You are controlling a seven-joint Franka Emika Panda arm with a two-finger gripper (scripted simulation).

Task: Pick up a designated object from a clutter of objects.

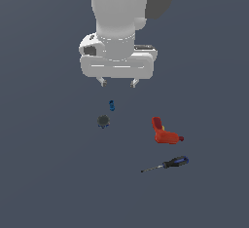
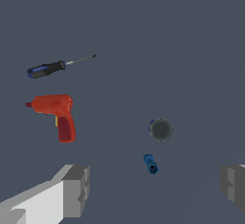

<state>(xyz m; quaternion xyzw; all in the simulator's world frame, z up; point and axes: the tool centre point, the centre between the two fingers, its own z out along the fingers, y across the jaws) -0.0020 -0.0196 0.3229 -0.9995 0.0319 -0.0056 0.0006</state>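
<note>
Gripper: the gripper hangs above the counter on the white arm, pointing straight down; its jaws stand wide apart with nothing between them.
Fingers: in the wrist view both grey fingers show at the frame's edges, far from each other, with bare counter between.
Grey disc: the small dark grey disc with a knobby edge and a bluish tint at its rim lies flat on the counter, below the gripper and toward the exterior view's left of its middle; it is untouched, well clear of the fingertips.
Blue piece: the tiny bright blue piece lies just beside the grey disc, apart from it, between the disc and the gripper in the exterior view.
Red object: the red drill-shaped object lies on its side, well apart from the disc, toward the exterior view's right.
Screwdriver: the slim screwdriver with a black-and-blue handle lies flat near the red object, not touching it, its metal tip toward the exterior view's left.
</note>
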